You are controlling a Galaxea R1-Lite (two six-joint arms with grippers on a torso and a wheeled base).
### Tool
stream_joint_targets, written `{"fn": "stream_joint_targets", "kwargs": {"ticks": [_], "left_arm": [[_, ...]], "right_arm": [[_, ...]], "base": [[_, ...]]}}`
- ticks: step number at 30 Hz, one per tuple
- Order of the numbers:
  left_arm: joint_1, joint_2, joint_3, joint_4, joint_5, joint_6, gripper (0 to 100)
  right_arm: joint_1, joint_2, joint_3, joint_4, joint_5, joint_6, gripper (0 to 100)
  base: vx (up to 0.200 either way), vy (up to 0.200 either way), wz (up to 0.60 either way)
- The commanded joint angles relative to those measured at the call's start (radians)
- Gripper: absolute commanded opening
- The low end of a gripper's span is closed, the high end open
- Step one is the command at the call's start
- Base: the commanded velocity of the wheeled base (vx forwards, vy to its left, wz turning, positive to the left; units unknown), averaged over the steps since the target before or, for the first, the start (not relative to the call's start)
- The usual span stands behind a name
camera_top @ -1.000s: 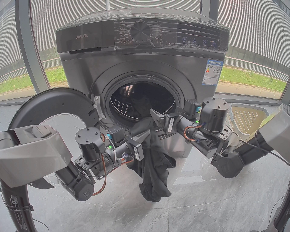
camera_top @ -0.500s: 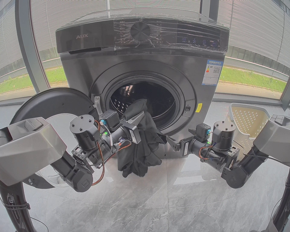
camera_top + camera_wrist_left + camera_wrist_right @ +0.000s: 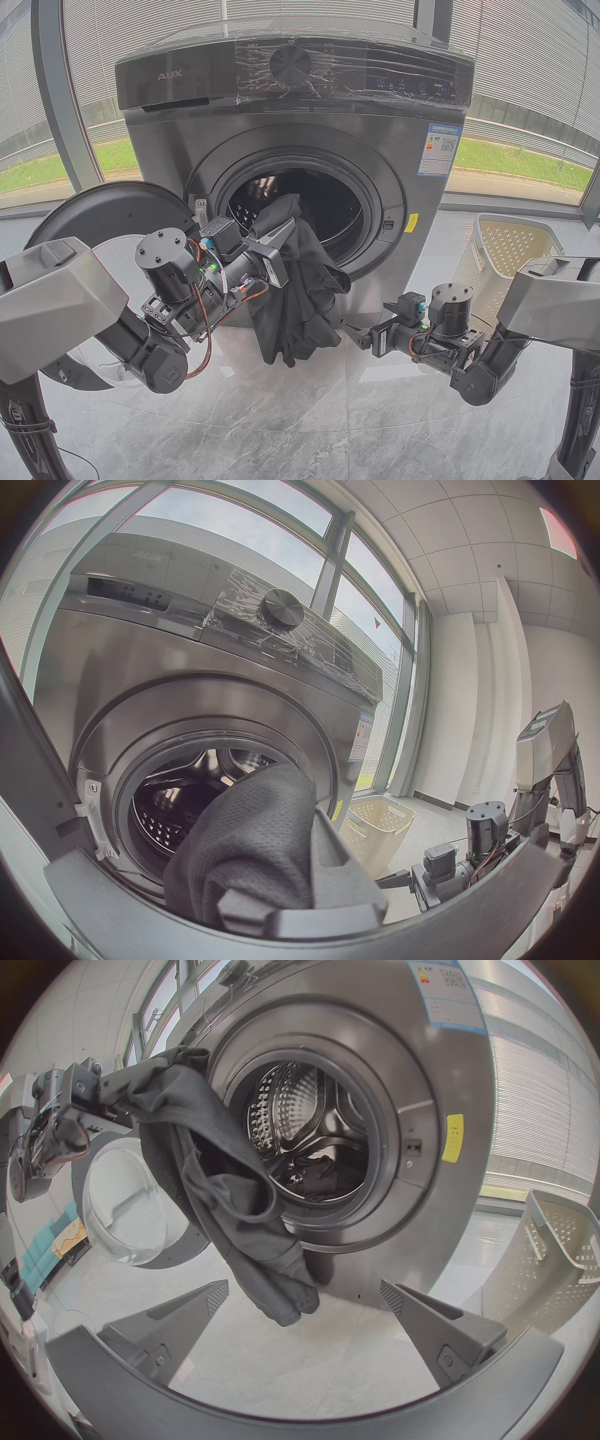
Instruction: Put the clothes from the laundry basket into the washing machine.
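Dark garment (image 3: 303, 294) is clamped at its top fold by the left gripper (image 3: 282, 240) and held before the open drum of the washing machine (image 3: 175, 144), so the hanging bulk can be fed in. Low near the laundry basket (image 3: 500, 250), the right gripper (image 3: 353, 334) is spread apart, empty.
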Motion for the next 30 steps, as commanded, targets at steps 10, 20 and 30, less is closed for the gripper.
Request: {"fn": "stream_joint_targets", "kwargs": {"ticks": [10,20,30], "left_arm": [[-0.002,-0.006,0.017,-0.004,0.0,-0.002,0],[-0.003,-0.006,0.024,-0.004,-0.002,-0.006,0],[-0.002,-0.002,0.037,-0.006,-0.003,-0.008,0]], "right_arm": [[0.026,0.102,-0.189,0.001,0.018,0.004,100],[0.04,0.163,-0.262,0.006,0.016,0.002,100],[0.083,0.189,-0.324,0.01,0.026,0.002,100]], "base": [[0.0,0.0,0.0],[0.0,0.0,0.0],[0.0,0.0,0.0]]}}
